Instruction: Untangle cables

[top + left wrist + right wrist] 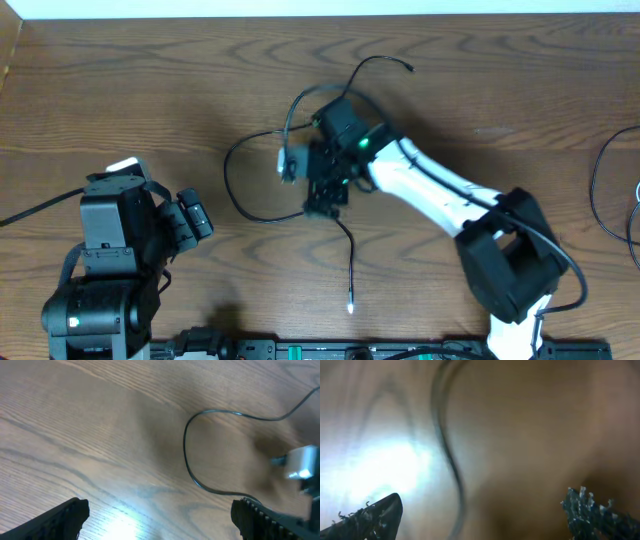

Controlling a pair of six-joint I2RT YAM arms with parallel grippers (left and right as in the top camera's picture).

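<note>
A single cable lies in a loose curve at mid-table: a black loop (232, 178) bulges left, one end (385, 60) curls toward the back, and the other runs to the front and ends in a small white plug. A grey part of my right gripper sits over the loop. My right gripper (322, 195) hovers low over the cable, open; the blurred black cable (451, 470) passes between its fingertips (375, 515) without touching them. My left gripper (195, 220) stands open to the left of the loop, holding nothing. Its camera shows the black loop (187, 455) and part of my right gripper ahead.
Thin dark cords (600, 190) curve in at the table's right edge. A thick black robot cable (30, 212) trails off the left side. The arm bases and a rail (350, 350) line the front edge. The table's far edge (320, 15) runs along the top.
</note>
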